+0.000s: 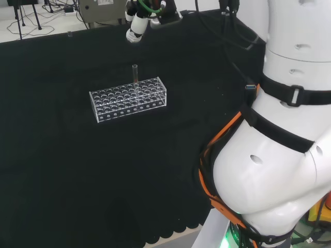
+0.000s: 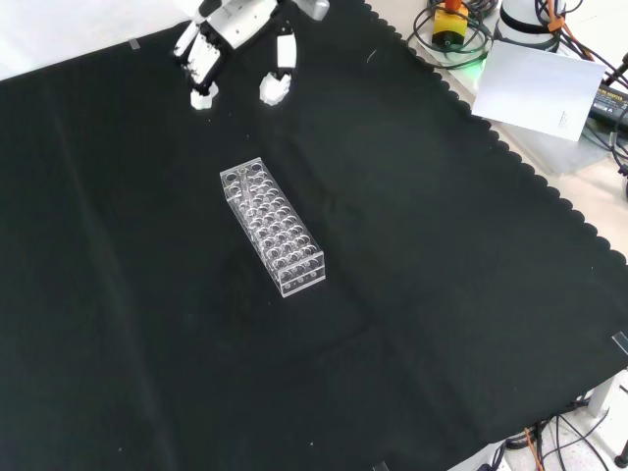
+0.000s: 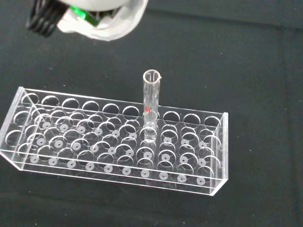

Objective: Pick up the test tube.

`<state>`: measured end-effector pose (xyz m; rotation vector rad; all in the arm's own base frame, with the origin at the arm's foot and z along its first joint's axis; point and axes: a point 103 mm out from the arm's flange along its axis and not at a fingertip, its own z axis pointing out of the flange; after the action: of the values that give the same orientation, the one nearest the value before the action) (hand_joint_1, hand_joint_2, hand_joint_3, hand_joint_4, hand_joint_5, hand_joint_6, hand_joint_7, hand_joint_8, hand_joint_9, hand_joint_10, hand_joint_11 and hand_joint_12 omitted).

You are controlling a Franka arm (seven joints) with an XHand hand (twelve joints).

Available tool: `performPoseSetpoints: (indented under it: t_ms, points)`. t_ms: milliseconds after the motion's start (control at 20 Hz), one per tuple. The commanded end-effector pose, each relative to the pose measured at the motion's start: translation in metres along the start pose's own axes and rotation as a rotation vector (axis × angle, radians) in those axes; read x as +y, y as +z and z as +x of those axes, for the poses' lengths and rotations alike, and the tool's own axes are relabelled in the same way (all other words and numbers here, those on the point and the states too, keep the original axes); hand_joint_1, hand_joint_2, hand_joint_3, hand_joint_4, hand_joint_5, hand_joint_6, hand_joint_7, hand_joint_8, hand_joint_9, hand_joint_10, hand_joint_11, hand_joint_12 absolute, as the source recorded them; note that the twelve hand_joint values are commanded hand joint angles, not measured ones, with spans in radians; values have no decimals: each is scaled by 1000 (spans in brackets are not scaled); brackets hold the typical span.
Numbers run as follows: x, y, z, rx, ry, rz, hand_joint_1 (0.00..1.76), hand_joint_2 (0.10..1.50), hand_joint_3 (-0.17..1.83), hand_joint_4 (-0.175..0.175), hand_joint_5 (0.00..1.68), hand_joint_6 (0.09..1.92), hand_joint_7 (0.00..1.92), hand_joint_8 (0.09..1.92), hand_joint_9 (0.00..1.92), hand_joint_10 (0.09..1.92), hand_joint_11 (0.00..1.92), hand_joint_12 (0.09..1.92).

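Note:
A clear test tube (image 1: 135,74) stands upright in a hole of the clear plastic rack (image 1: 129,108), in its far row as the head view shows it. Close up in the wrist view, the tube (image 3: 151,101) has an open top and a small red mark, and all other holes of the rack (image 3: 118,172) are bare. The black and white hand (image 2: 231,39) hangs above the cloth beyond the rack's far end (image 2: 240,177) in the front view, apart from it. Its fingers (image 2: 201,93) are spread and relaxed, holding nothing. The hand (image 1: 135,28) is at the head view's top.
The arm's own white links (image 1: 279,144) stand at the head view's right. Black cloth (image 2: 442,294) lies around the rack, with a scalloped edge at the front view's right. A white sheet (image 2: 535,88) and cables lie off the cloth there.

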<state>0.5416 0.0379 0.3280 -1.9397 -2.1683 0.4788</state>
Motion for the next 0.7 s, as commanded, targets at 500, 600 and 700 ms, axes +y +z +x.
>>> performPoseSetpoints:
  t_ms: [500, 600, 700]
  points:
    - [41, 41, -6, 28, -3, 83, 975, 616, 654, -169, 391, 735, 665, 916, 620, 889, 318, 1483]
    - [44, 46, -5, 25, -8, 97, 981, 616, 659, -173, 404, 760, 702, 910, 641, 879, 331, 1477]
    - [48, 53, -3, 25, -7, 110, 985, 616, 661, -175, 415, 774, 724, 911, 653, 877, 337, 1475]
